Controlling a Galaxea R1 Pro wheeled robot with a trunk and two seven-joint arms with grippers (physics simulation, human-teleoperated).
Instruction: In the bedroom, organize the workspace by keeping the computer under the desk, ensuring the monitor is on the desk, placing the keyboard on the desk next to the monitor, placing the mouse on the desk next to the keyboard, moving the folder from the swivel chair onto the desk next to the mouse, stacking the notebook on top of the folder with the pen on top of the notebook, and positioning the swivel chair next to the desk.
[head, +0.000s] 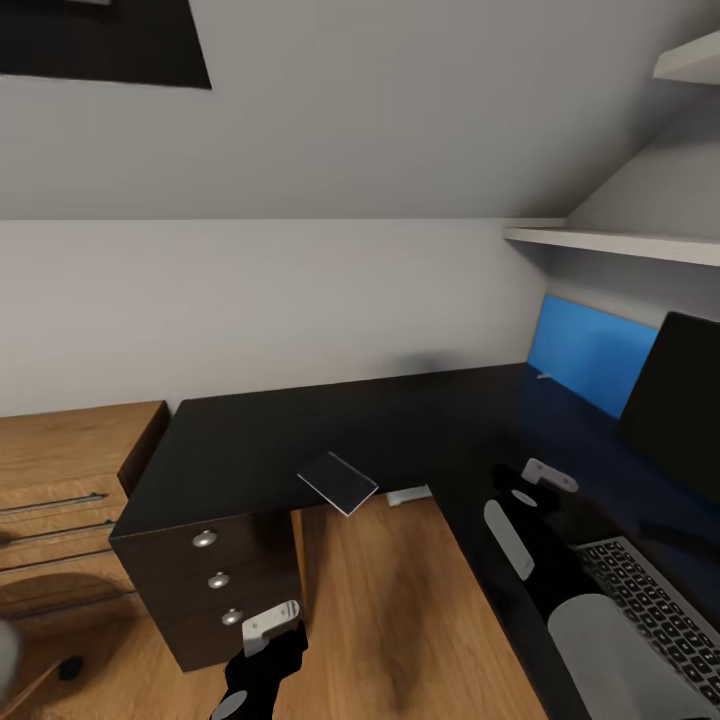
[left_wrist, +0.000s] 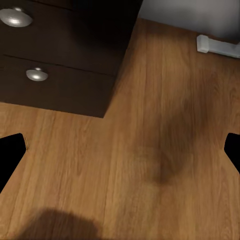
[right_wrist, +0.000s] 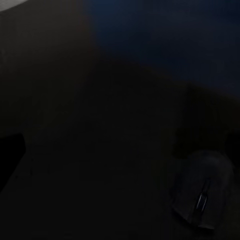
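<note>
My left tool (head: 262, 650) hung with its fingers spread wide over the wooden floor (left_wrist: 150, 165), just beside the dark three-knob drawer unit (head: 215, 580) under the glossy black L-shaped worktop (head: 300, 430). A small flat grey notebook (head: 338, 482) overhung the worktop's inner edge. My right tool (head: 530, 490), fingers apart and empty, hovered above the worktop near the small black oval mouse (right_wrist: 202, 190), with the silver-grey keyboard (head: 650, 610) and thin black monitor (head: 680, 390) alongside my right arm.
</note>
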